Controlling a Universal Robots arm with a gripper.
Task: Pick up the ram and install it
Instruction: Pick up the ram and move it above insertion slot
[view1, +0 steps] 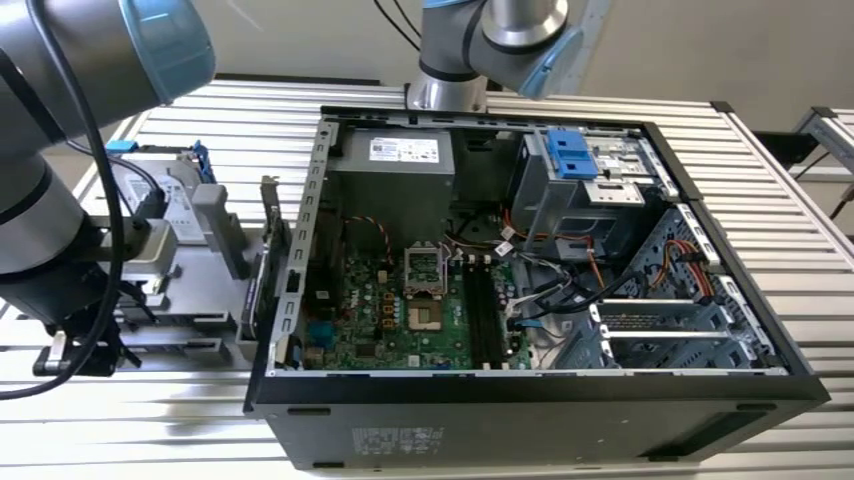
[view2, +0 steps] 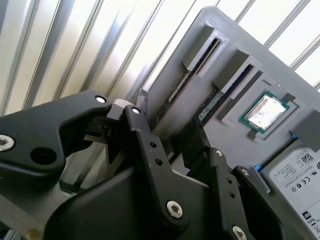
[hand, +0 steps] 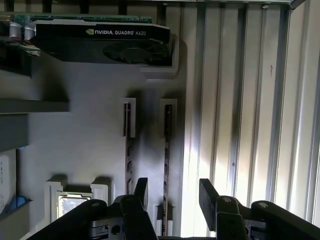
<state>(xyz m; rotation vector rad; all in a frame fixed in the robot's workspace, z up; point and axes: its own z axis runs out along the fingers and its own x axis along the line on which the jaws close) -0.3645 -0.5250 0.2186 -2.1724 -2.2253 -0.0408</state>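
Ram (hand: 166, 145) stood on its thin edge in a slot near the grey holder's (hand: 90, 150) edge. The gripper (hand: 172, 192) was spread wide, jaws on either side of it. It looked light, stiff and easy to break, so its flat sides seemed best to pinch.

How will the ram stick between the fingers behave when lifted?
The thin dark ram stick stands on edge in end brackets of the grey holder, so it may bind, then pop free. Being thin and flat, it is probably light and stiff, yet may tilt if the open black gripper closes off-centre.
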